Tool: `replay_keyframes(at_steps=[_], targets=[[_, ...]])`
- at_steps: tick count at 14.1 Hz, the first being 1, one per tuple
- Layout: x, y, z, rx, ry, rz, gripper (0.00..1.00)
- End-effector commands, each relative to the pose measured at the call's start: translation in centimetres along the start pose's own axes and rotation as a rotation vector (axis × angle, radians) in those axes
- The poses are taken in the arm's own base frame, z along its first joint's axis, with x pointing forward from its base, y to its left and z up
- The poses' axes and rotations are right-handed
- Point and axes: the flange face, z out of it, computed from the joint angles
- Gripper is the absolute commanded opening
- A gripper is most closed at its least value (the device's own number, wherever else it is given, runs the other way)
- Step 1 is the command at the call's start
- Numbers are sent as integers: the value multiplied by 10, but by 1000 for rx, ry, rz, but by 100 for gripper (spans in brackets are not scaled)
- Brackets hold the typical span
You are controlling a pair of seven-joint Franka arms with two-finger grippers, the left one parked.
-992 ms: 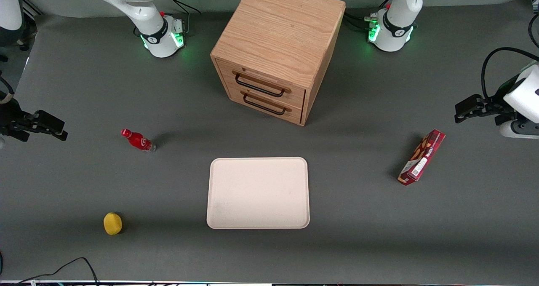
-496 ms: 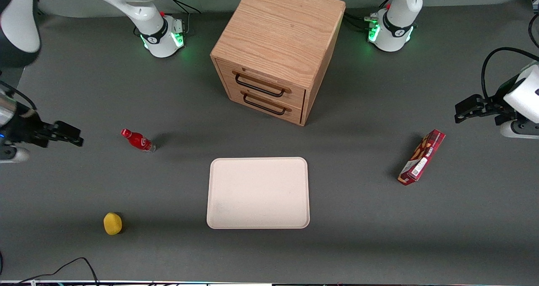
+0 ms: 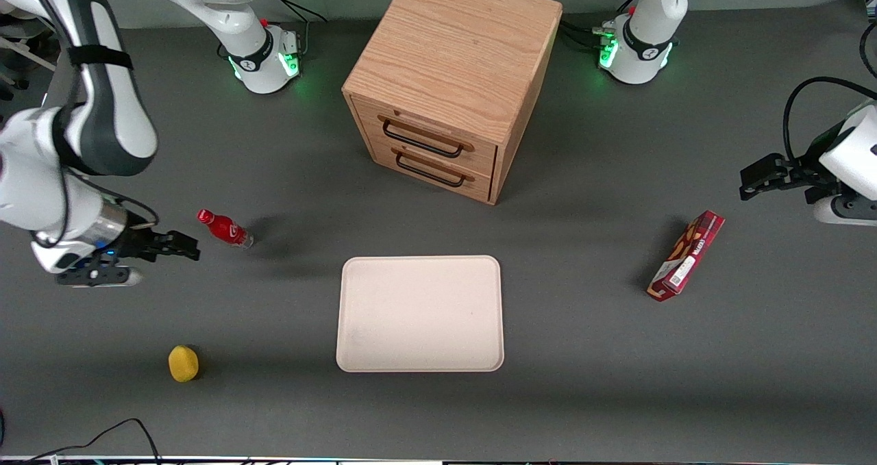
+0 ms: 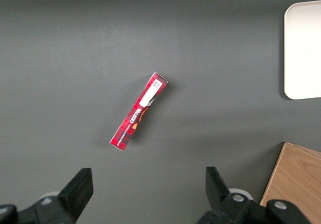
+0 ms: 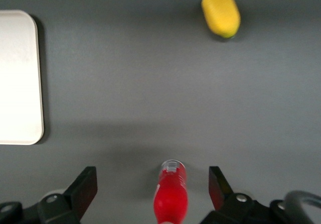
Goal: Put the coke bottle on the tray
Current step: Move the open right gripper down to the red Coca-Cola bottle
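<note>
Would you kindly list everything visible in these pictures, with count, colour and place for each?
coke bottle: one, red, standing on the table, toward the working arm's end.
tray: one, pale cream-pink, mid-table, nearer the front camera than the cabinet, nothing on it.
cabinet: one, light wood, two drawers with dark handles.
snack box: one, dark red, toward the parked arm's end.
lemon: one, yellow, nearer the front camera than the bottle.
table: one, dark grey.
hands: two, black, open, one beside the bottle, not touching it.
</note>
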Motion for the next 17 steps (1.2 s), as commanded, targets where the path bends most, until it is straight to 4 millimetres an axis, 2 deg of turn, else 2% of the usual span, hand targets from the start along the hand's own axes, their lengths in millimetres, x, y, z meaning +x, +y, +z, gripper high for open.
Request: replay_keyframes(at_steps=[1, 8, 11, 17], targets=[[-27, -3, 3, 12, 10, -12, 95], [-69, -3, 23, -3, 7, 2, 83], [-83, -2, 28, -8, 2, 3, 71], [-102, 2, 40, -16, 36, 3, 58]])
